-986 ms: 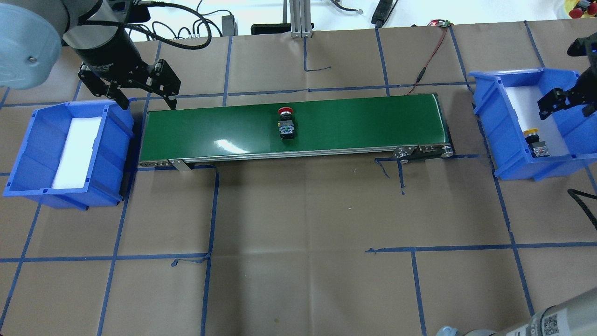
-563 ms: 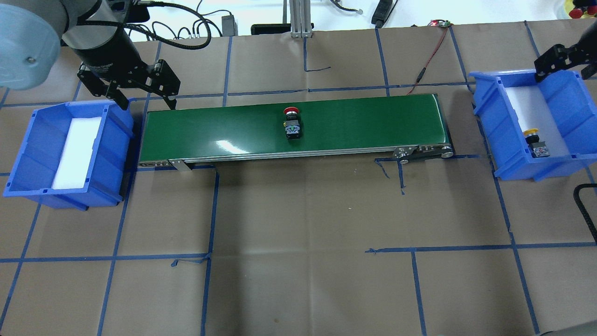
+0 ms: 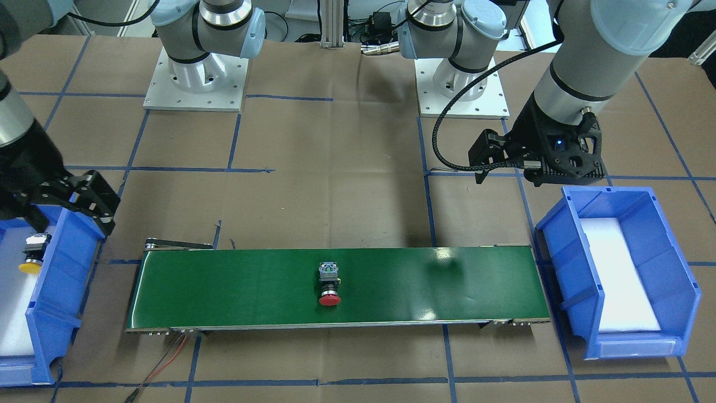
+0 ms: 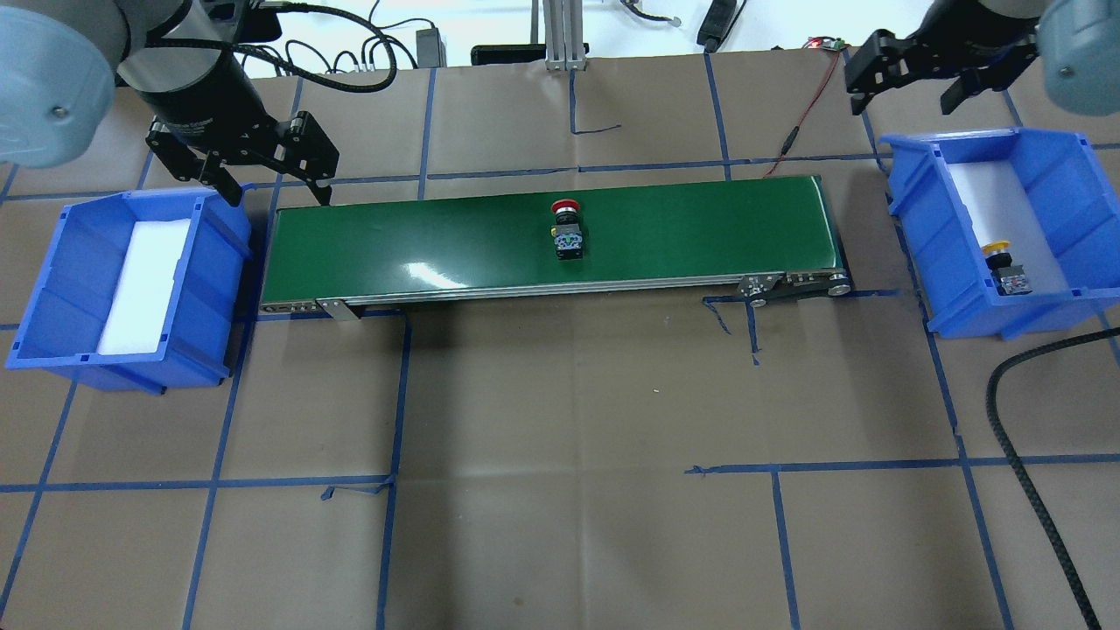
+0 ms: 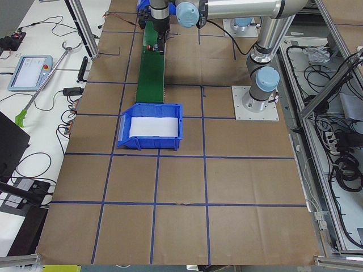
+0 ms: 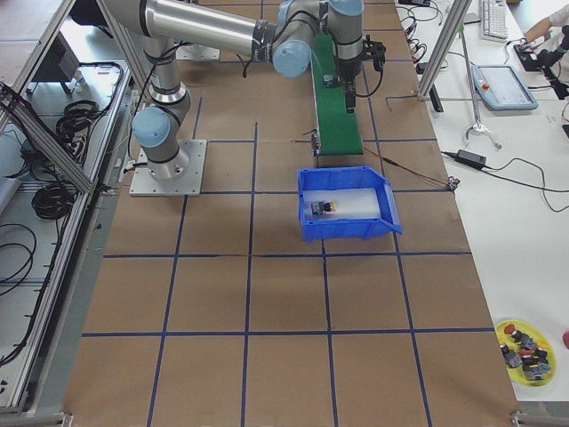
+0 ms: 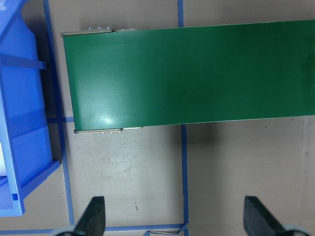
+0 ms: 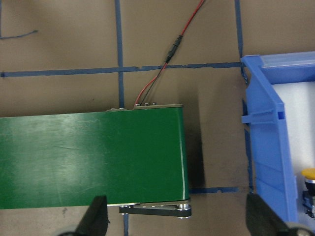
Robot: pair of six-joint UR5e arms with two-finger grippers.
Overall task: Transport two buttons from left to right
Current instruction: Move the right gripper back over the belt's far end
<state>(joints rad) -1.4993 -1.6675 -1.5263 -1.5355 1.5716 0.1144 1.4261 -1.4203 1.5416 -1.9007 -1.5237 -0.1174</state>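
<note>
The red-capped button [image 4: 567, 232] lies on its side near the middle of the green conveyor belt [image 4: 700, 227]; it also shows in the front view [image 3: 329, 285]. The yellow-capped button [image 4: 1006, 267] lies in the right blue bin [image 4: 1076, 201], also seen in the front view [image 3: 32, 254] and at the edge of the right wrist view [image 8: 307, 189]. My left gripper [image 4: 278, 179] hangs open and empty above the belt's left end, by its far edge. My right gripper [image 4: 910, 87] is open and empty, beyond the right bin's far-left corner.
The left blue bin [image 4: 52, 262] holds only a white foam pad. A red wire [image 4: 805, 105] runs from the belt's far right corner. A black cable [image 4: 1032, 490] hangs at the lower right. A yellow dish of spare parts [image 6: 524, 342] sits off the table.
The red button has ridden rightward along the belt. My right gripper has moved from over the right bin, back and to the left past its far corner. The left gripper has not moved.
</note>
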